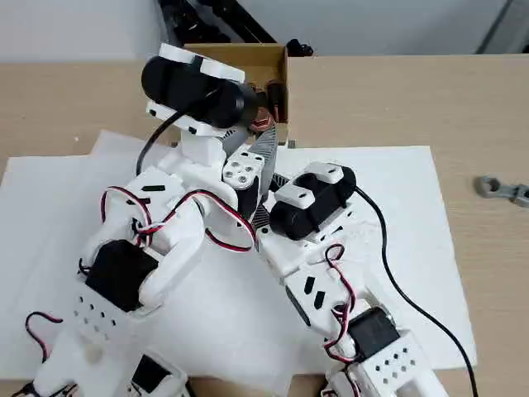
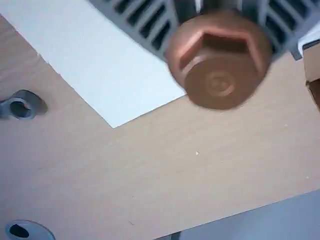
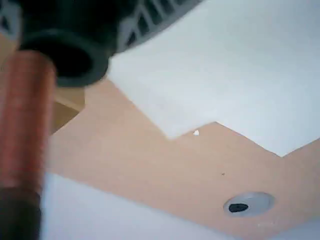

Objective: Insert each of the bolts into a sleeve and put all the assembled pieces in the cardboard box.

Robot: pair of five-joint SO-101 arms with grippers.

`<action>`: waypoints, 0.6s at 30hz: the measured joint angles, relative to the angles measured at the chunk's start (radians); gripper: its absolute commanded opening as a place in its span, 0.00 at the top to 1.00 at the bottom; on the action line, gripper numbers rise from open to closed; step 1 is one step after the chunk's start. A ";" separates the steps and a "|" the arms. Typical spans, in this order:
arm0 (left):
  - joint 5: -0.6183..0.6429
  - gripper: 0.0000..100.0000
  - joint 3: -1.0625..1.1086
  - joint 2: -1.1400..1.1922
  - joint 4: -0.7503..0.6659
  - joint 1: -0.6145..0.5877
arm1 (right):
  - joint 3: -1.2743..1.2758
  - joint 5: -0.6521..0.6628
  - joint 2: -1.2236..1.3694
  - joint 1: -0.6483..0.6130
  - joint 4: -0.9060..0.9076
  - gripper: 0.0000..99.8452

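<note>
Gripping the copper bolt [image 2: 218,65], the left gripper [image 2: 220,17] is clamped on it, hex head facing its wrist camera, just beside the cardboard box [image 1: 248,56]. Round mark on the head face is too blurred to read. Right gripper [image 3: 107,22] is closed around a black sleeve [image 3: 70,52]. The bolt's threaded shank is at the sleeve's mouth; can't tell if it's inside. The 2 arms meet over white paper [image 1: 397,215] on the table [image 1: 413,91]. Grey metal part [image 1: 498,188] lies well apart, off the paper

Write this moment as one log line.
left gripper: bolt | right gripper: sleeve | bolt beside sleeve, not inserted | near cardboard box
</note>
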 measured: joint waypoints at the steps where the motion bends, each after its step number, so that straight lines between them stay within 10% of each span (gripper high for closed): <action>1: 0.000 0.99 0.000 0.000 0.000 0.000 | 0.000 0.000 0.000 0.000 0.000 1.00; 18: 0.000 0.99 0.000 -0.008 0.028 0.000 | 0.002 0.000 0.002 -0.003 0.002 1.00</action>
